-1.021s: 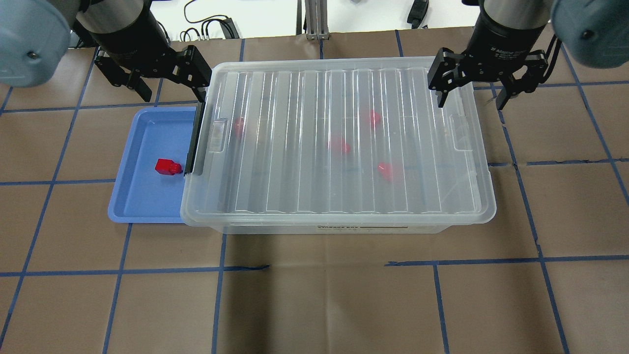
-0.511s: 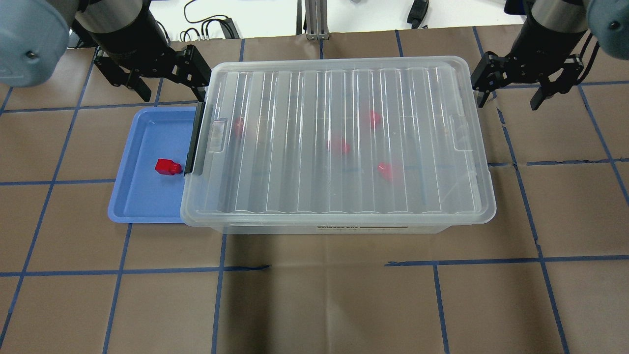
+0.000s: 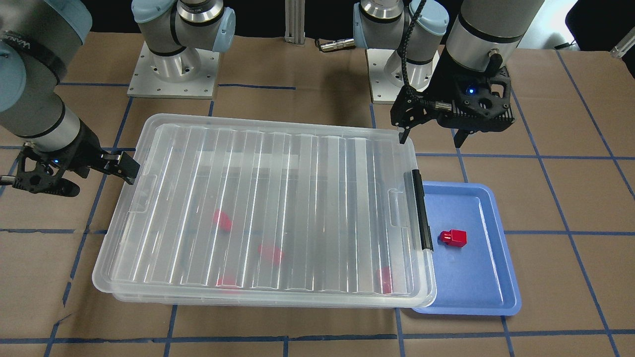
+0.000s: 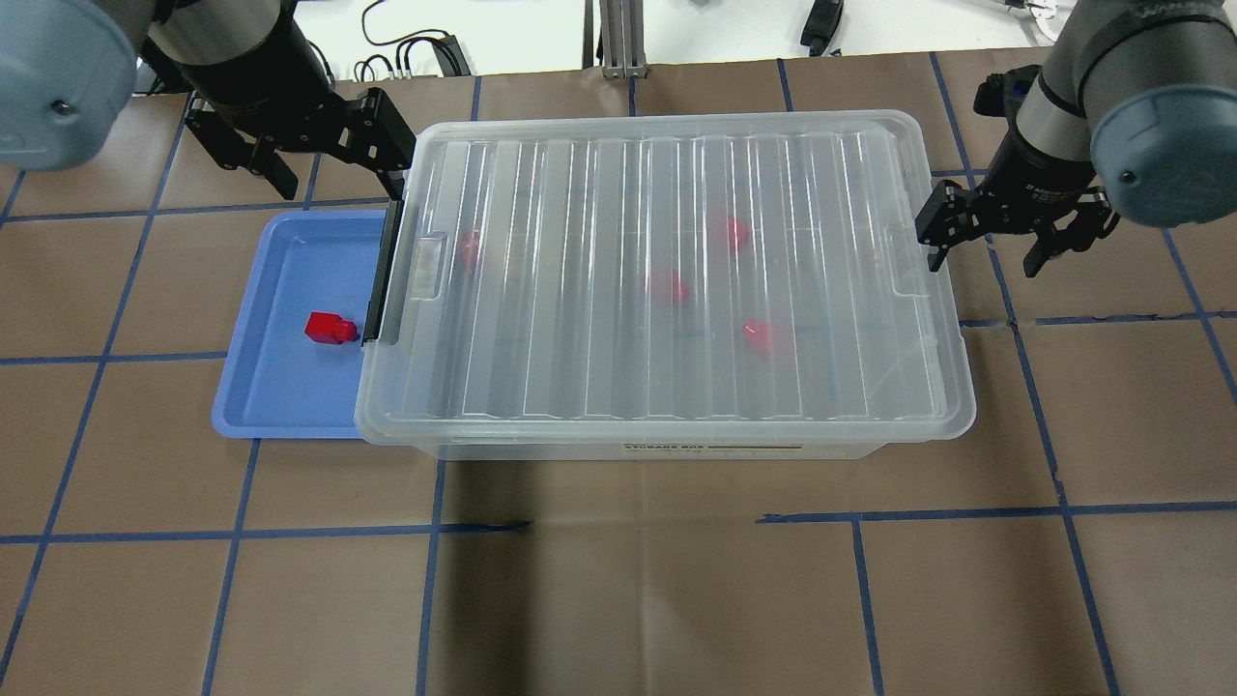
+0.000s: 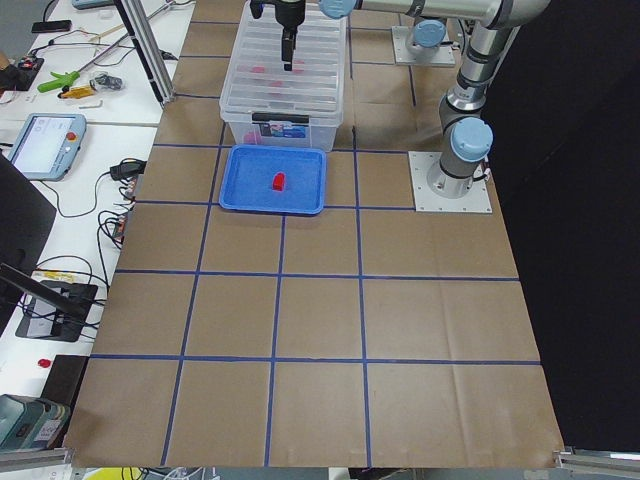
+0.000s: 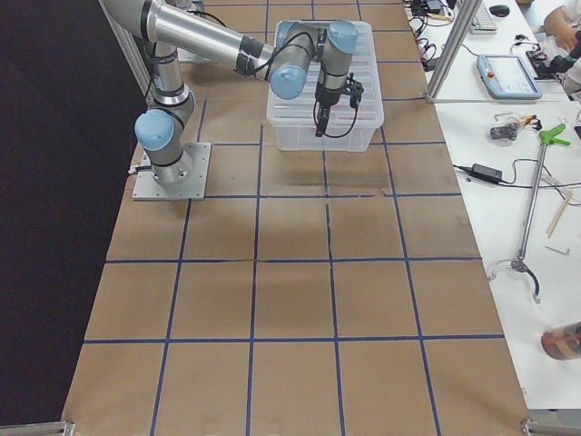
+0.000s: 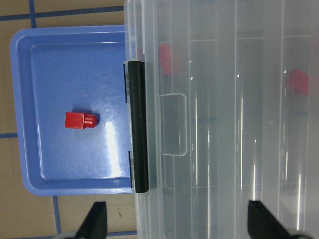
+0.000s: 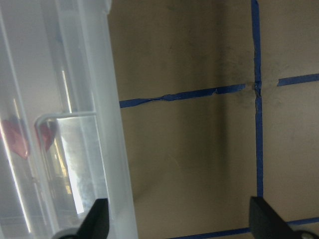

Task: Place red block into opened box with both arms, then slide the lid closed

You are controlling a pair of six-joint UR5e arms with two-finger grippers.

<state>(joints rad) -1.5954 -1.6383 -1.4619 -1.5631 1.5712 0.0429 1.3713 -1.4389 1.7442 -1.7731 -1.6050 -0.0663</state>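
Beside the box (image 4: 580, 449), which the lid (image 4: 580, 319) is covering, a red block (image 4: 330, 328) is lying in a tray (image 4: 280, 396); left gripper (image 4: 336, 179) and right gripper (image 4: 986, 256) are gaping.

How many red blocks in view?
5. One red block in the blue tray; four blurred in the box under the lid: left, back, centre, front-right. Others may be hidden.
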